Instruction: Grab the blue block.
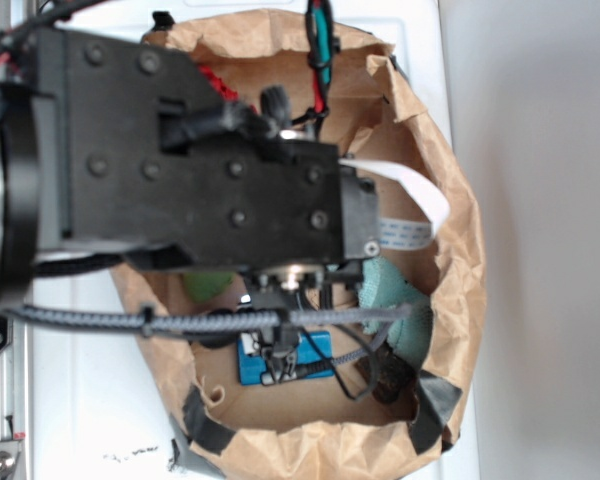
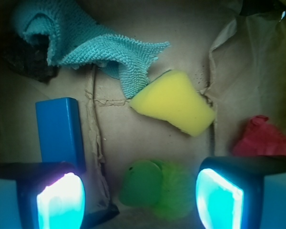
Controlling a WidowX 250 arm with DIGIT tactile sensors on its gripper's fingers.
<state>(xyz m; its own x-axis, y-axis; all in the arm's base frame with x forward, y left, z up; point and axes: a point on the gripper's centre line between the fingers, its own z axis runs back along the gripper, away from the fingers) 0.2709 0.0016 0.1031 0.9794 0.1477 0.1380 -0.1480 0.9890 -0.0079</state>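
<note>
Blue block (image 2: pixel 58 131): flat bright-blue slab, smooth faces, rectangular. Lies flat on brown paper floor of bag, long side running away from wrist camera. Near end hidden behind left fingertip. Exterior view: block (image 1: pixel 315 347) low in bag, partly covered by cables. Nothing gripping it.

Teal cloth (image 2: pixel 90 45), yellow sponge (image 2: pixel 176 102), green ball (image 2: pixel 155 188)

Inside the paper bag (image 2: pixel 257 71), the block (image 2: pixel 59 131) lies at left, just beside one gripper finger (image 2: pixel 57 198). The cloth (image 2: pixel 100 47) sits behind it, touching the sponge wedge (image 2: pixel 174 102) at centre. A fuzzy ball (image 2: pixel 157 188) rests between the fingers; a crumpled object (image 2: pixel 262 138) lies at right.
</note>
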